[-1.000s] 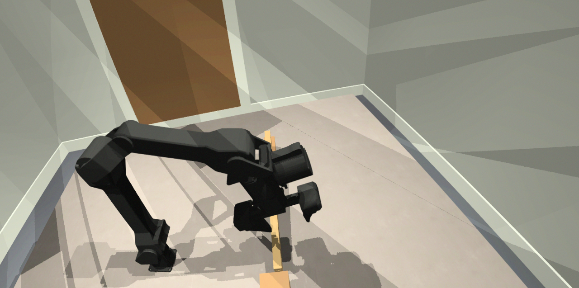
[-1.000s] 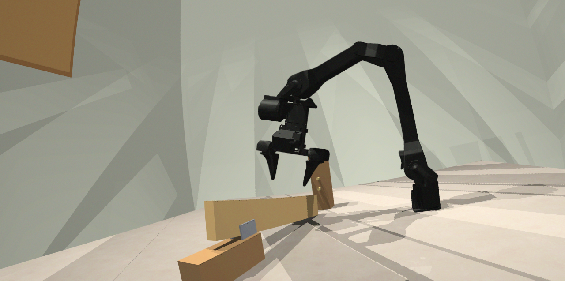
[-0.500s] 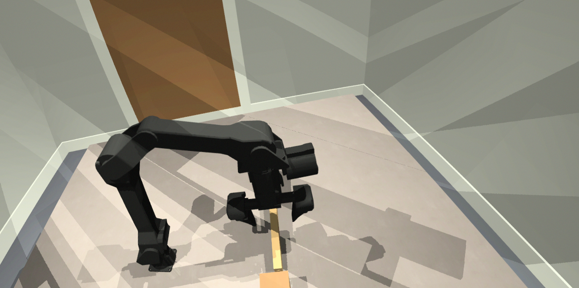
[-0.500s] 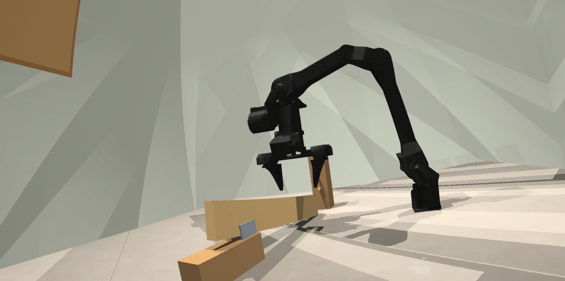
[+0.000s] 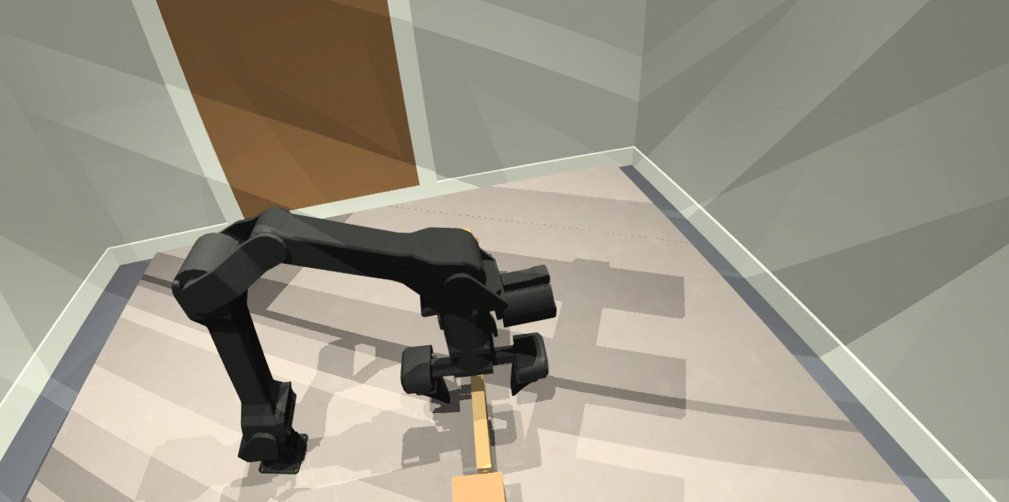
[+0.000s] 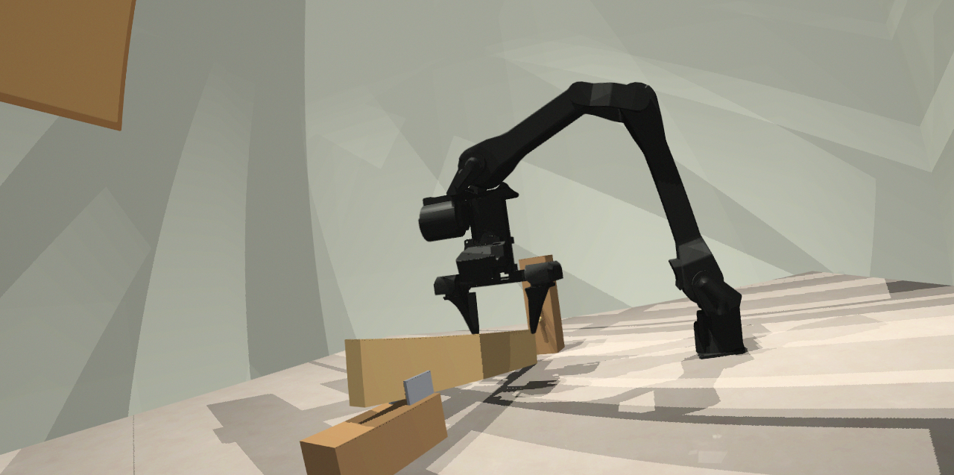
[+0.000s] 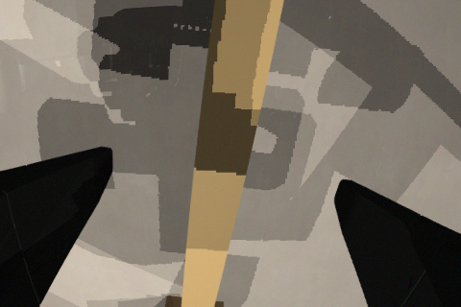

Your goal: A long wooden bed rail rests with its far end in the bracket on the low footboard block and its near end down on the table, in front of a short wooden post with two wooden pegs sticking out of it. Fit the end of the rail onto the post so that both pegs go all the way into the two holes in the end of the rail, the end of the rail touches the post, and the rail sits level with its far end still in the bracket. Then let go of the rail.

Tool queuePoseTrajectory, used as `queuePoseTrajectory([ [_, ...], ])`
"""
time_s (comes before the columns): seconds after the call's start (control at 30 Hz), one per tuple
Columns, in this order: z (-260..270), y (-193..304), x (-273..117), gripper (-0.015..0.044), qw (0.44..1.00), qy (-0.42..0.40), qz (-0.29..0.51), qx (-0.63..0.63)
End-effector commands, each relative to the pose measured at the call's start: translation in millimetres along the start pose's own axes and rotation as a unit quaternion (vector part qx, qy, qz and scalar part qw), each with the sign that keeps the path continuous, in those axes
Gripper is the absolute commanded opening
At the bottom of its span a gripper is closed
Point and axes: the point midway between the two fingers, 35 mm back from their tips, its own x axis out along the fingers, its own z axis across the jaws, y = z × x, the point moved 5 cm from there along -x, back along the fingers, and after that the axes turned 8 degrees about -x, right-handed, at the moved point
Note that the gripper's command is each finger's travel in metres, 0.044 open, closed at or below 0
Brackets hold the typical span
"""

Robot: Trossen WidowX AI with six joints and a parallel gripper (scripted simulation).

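The long wooden rail rests near the footboard block and its grey bracket plate, and slopes down toward the post. Its low end is in front of the post; a finger partly hides the post in the exterior view. The holes are not visible and the pegs are mostly hidden. My gripper points down, wide open and empty, with its fingertips above or beside the rail, nearer the post end. The wrist view shows one finger to each side of the rail.
The arm reaches over from its base, beside the rail. In the top view the arm hides much of the rail and nearly all of the footboard block. Broad shadows cross the surface around the rail.
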Motion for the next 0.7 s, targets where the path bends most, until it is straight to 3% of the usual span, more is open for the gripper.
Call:
queuePoseTrajectory([
  [0.0, 0.7, 0.4, 8.8, 0.0440, 1.000, -0.004, 0.002, 0.001],
  [0.67, 2.9, 0.3, 41.2, 0.0440, 1.000, -0.004, 0.002, 0.001],
])
